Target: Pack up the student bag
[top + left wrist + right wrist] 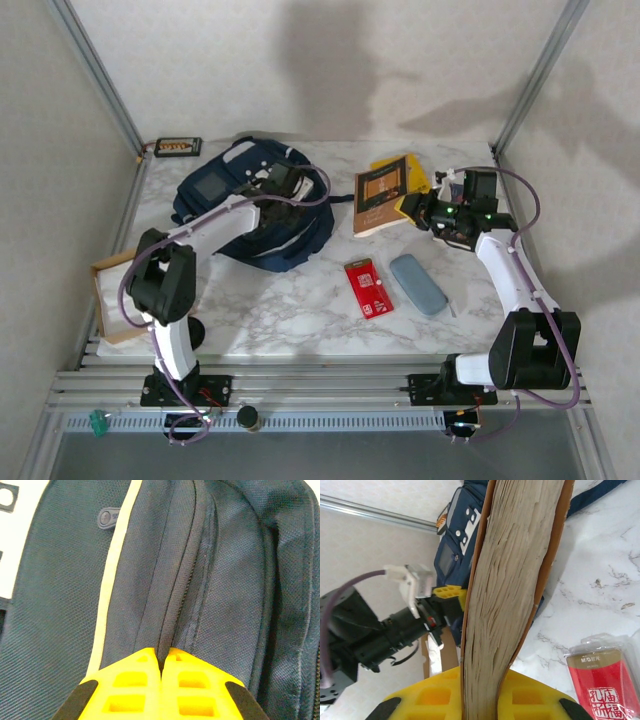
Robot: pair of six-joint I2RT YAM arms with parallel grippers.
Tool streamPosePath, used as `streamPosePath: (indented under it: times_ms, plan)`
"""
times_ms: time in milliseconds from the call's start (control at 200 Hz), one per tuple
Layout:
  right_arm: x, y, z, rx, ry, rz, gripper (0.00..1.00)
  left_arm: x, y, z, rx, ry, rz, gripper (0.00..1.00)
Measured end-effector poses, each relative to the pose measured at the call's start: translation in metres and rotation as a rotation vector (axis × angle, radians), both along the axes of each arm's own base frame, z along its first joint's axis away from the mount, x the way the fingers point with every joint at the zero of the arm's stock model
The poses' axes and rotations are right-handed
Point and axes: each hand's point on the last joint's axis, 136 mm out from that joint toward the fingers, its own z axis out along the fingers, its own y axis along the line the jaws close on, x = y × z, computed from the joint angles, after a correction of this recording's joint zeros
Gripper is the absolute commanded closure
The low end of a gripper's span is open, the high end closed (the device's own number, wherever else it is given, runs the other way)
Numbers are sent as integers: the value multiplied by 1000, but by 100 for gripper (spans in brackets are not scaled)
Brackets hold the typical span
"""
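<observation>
Left pincer (290, 185), seen from above, is planted on the bag (290, 240), which spreads beneath it and out to either side. Right pincer (418, 207) has the book (378, 198) by one edge, with the bag well off to its left.

On the left wrist camera, the left pincer (162, 652) is squeezed nearly closed. The zip fold of the bag (60, 580) runs straight into the slit between its fingers, so I take it to be nipping that ridge. The cloth looks soft and slack. I'd expect it to bunch and sag rather than lift whole, so the raised zip seam is the sensible place to grip, not the flat panel.

On the right wrist camera, the right pincer (482, 672) is clamped on the book (515, 570), page edges facing me and covers bowed slightly. It looks stiff enough to slide in edgewise. Beyond it I see the bag (455, 545) with the left pincer (447, 592) on it.
</observation>
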Motion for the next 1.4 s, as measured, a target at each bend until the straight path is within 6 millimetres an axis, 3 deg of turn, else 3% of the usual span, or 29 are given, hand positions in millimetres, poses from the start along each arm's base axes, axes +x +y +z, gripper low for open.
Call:
streamPosePath:
  times_ms: [376,576,711,846,936,1107,1267,1397]
  plan:
    - [-32,56,0,20,18,188,100,2,18,87,-14,-133,53,100]
    - [-47,49,-3,-63,41,183,100,6,26,112,-1,-181,85,100]
    - [-55,53,9,-51,9,200,100,9,25,128,-14,-212,91,100]
    - [-68,84,15,-29,-23,294,100,10,23,140,-32,-228,88,100]
    - [-71,110,7,-4,-5,365,100,7,20,143,-52,-224,72,100]
    - [-40,152,-26,46,39,407,100,-1,16,151,-93,-222,50,100]
    - [11,181,-71,65,90,384,100,-10,17,158,-123,-226,44,100]
    - [58,216,-82,78,68,408,98,-14,17,157,-135,-226,43,100]
